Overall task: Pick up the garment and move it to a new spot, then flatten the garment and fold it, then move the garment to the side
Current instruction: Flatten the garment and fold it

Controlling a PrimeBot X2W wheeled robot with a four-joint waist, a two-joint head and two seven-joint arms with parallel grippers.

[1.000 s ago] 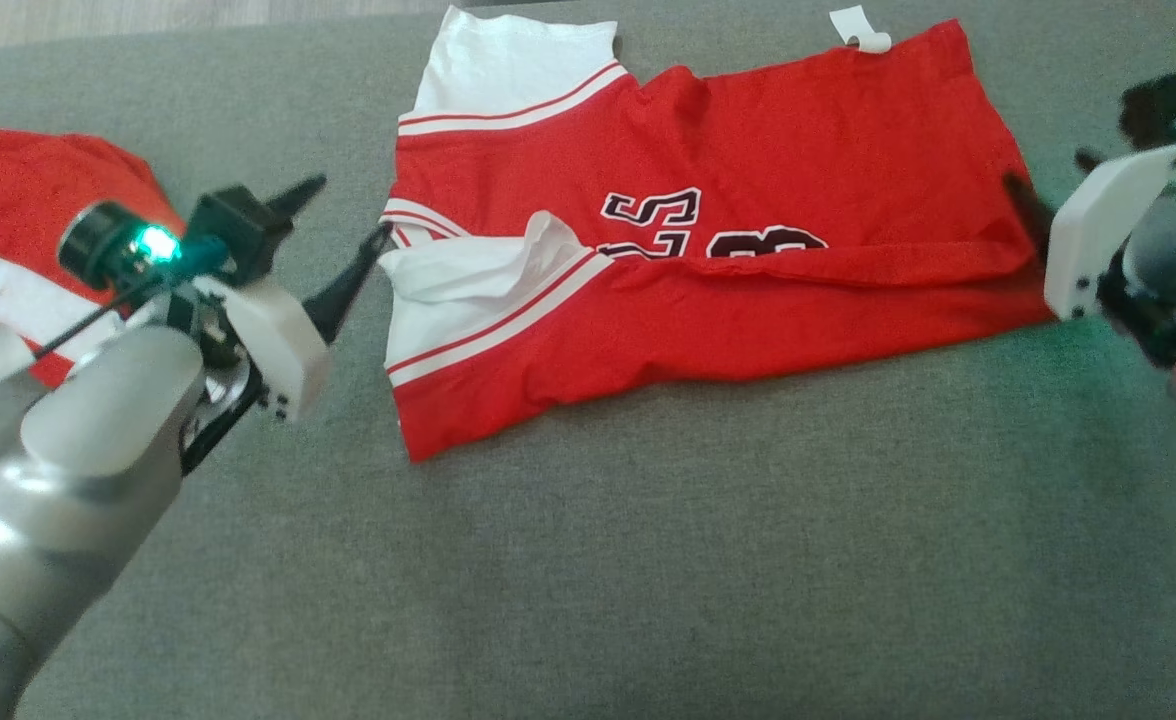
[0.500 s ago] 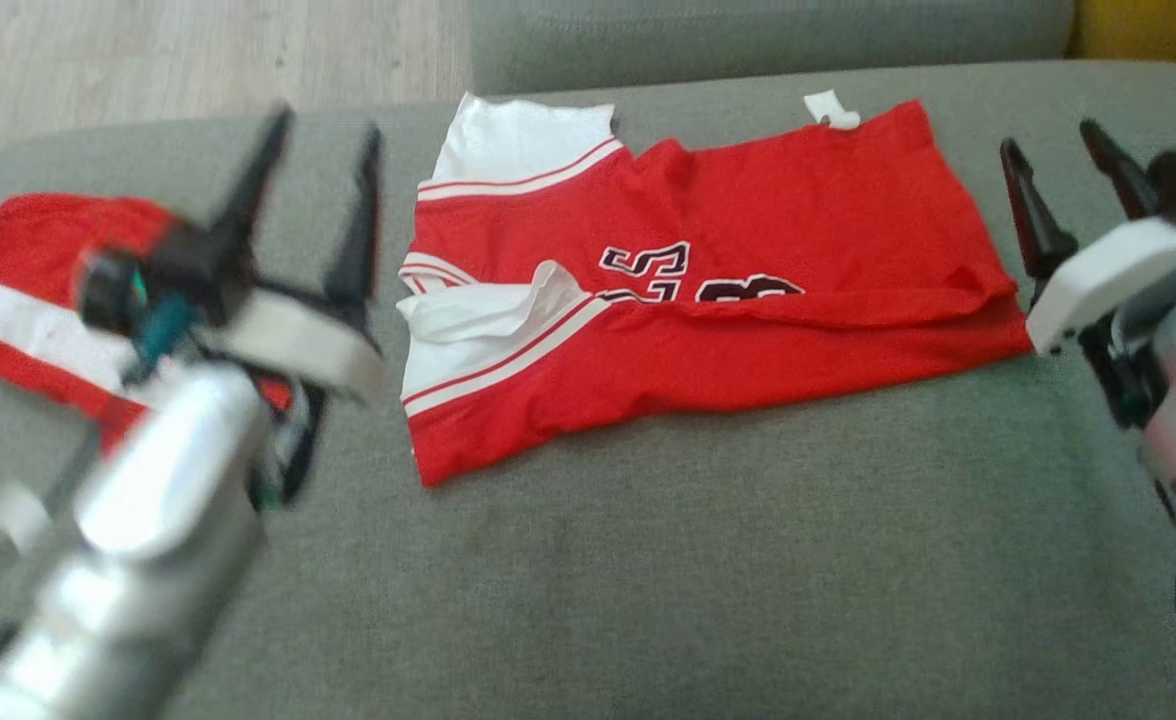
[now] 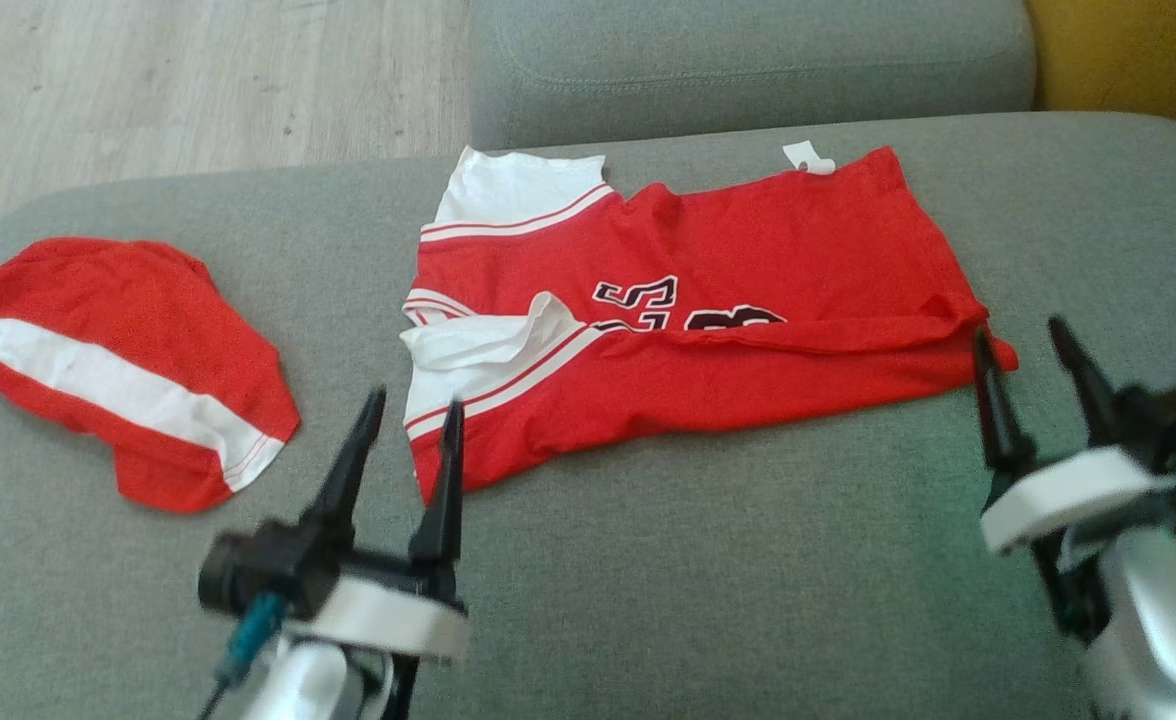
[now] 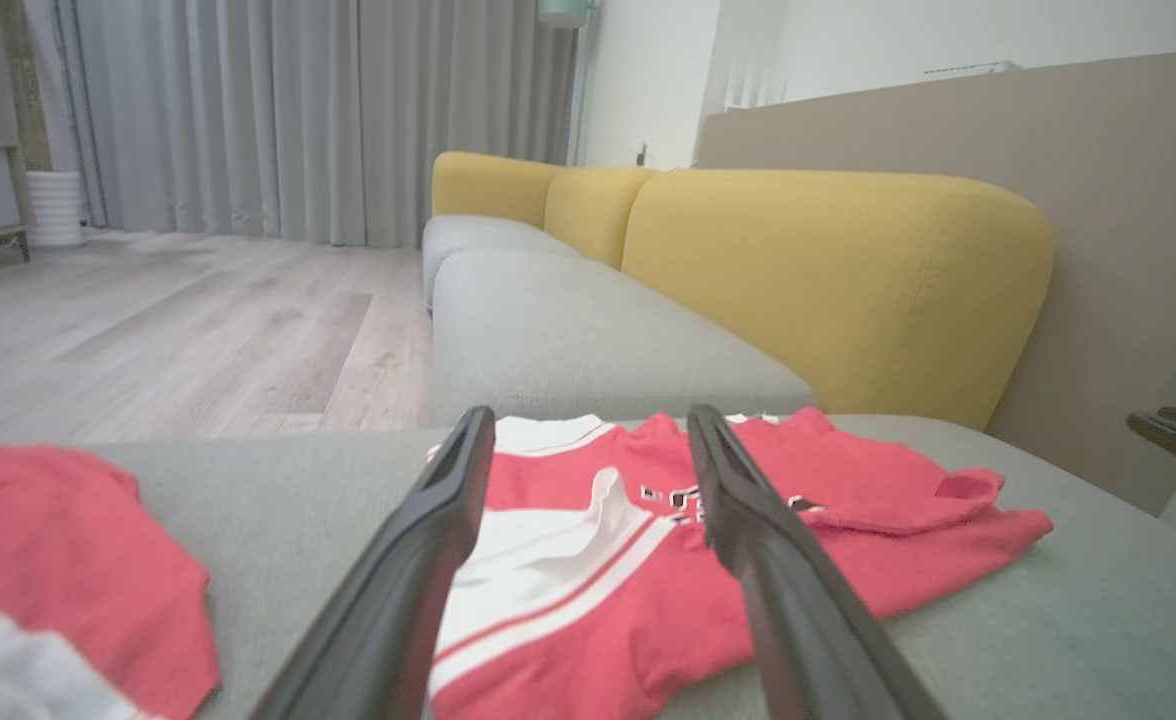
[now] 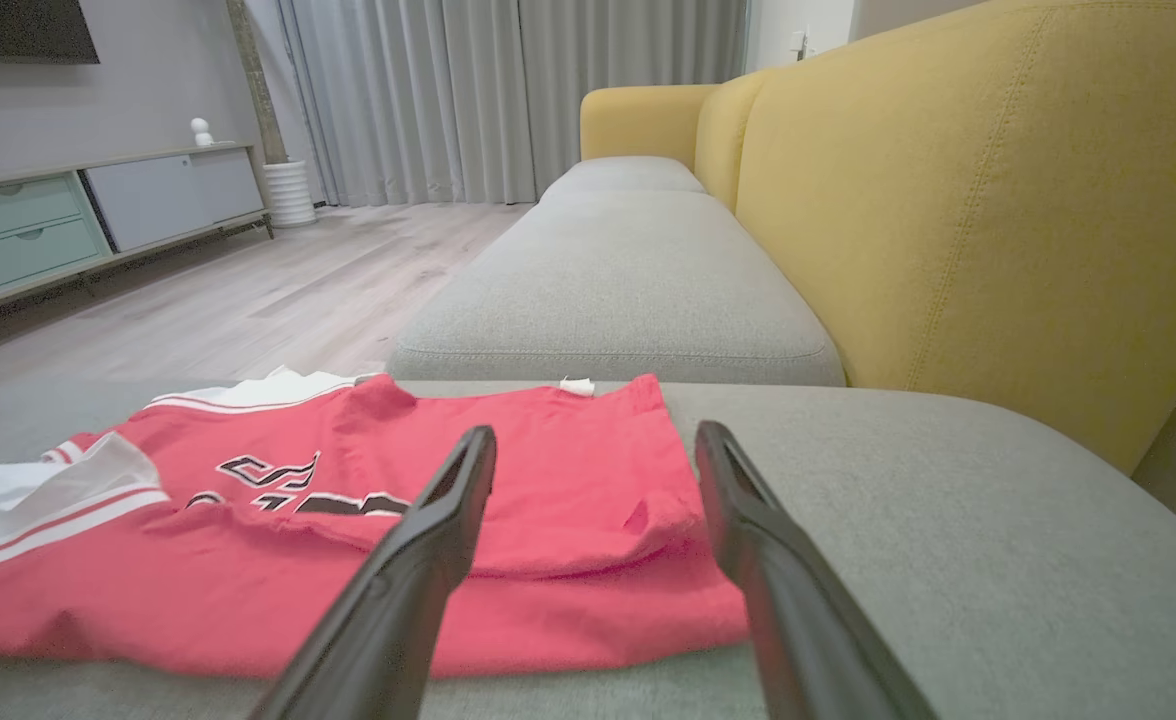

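— Biggest things first?

— Grey sofa seat (image 3: pixel 648 600) across nearly the whole frame, yellow backrest (image 3: pixel 1128 60) in the upper right corner. On the seat, from centre toward the upper right, the red jersey (image 3: pixel 748 260). Lies flat, near long edge folded up over the lower half of the black numbers (image 3: pixel 668 305). At mid-left, well apart from it, a second red-and-white cloth (image 3: pixel 118 350).

— Anything different from a second ago?

— Nothing on the jersey itself: same fold, same creases, same loose white flap (image 3: pixel 468 340) at its left end. Sits lower in the frame now, along with the whole seat, so a camera tilt rather than a shift of cloth. Different for the arms, though. Then: one claw at mid-left aimed at the flap end, the other at the right edge by the far corner. Now: left claw (image 3: pixel 416 400) at lower left, right claw (image 3: pixel 1018 330) at lower right, both pointing up the frame, fingers spread, gripping nothing.

— Meaning for the task?

— Most likely one lengthwise fold made and let go. Further folding and the move aside not yet done.

— Touching the cloth?

— Left tips just beside the lower left corner, right tips by the right corner. No contact.

— Which way round?

— Long axis left to right, rising slightly rightward. White shoulder end at the left, hem with a small white tag (image 3: pixel 808 157) at the upper right.
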